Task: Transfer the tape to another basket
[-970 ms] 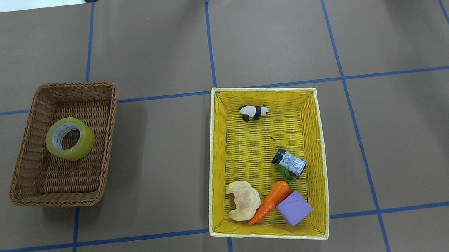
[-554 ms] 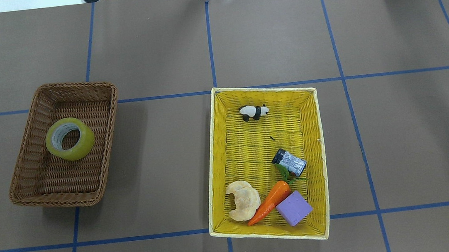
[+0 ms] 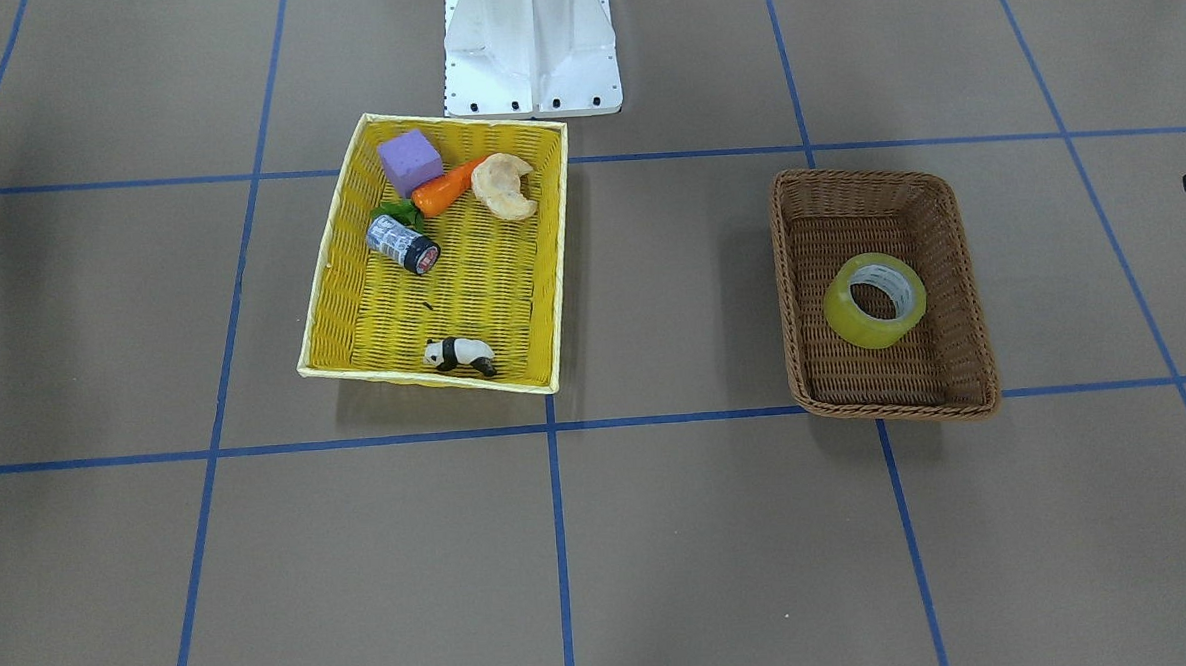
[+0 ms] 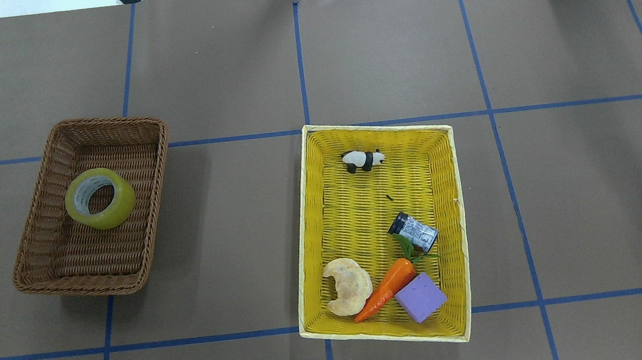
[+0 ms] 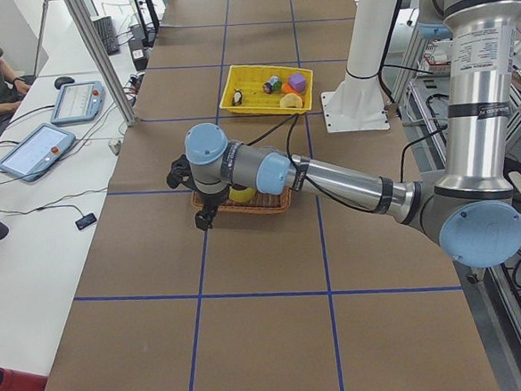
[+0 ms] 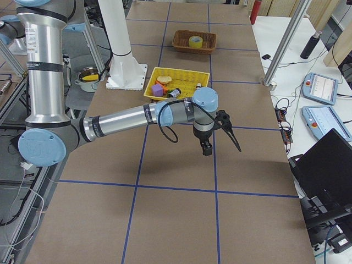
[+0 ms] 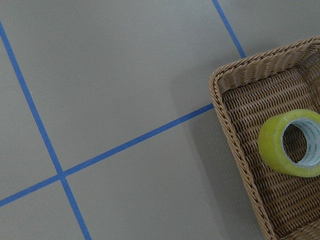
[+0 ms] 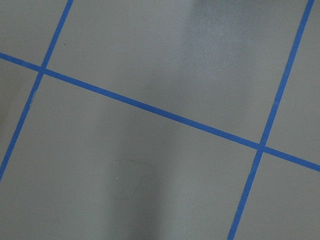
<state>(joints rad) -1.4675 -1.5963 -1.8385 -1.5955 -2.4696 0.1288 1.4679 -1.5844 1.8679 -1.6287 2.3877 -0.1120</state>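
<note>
The tape [image 4: 100, 198], a yellow translucent roll with a grey-white core, lies flat in the brown wicker basket [image 4: 79, 287] at the table's left. It also shows in the front view [image 3: 875, 300] and the left wrist view [image 7: 292, 142]. My left gripper [image 5: 201, 219] hovers over the table just beside that basket, outside the overhead view; it is open. My right gripper [image 6: 221, 144] hovers above bare table off to the right of the yellow basket [image 4: 305, 235]; it is open too.
The yellow basket holds a toy panda [image 4: 363, 160], a small grey printed can [image 4: 414, 233], a carrot [image 4: 386, 287], a purple block [image 4: 420, 297] and a pastry [image 4: 346, 285]. Blue tape lines grid the brown table. The robot base [image 3: 530, 45] stands on the near side of the yellow basket.
</note>
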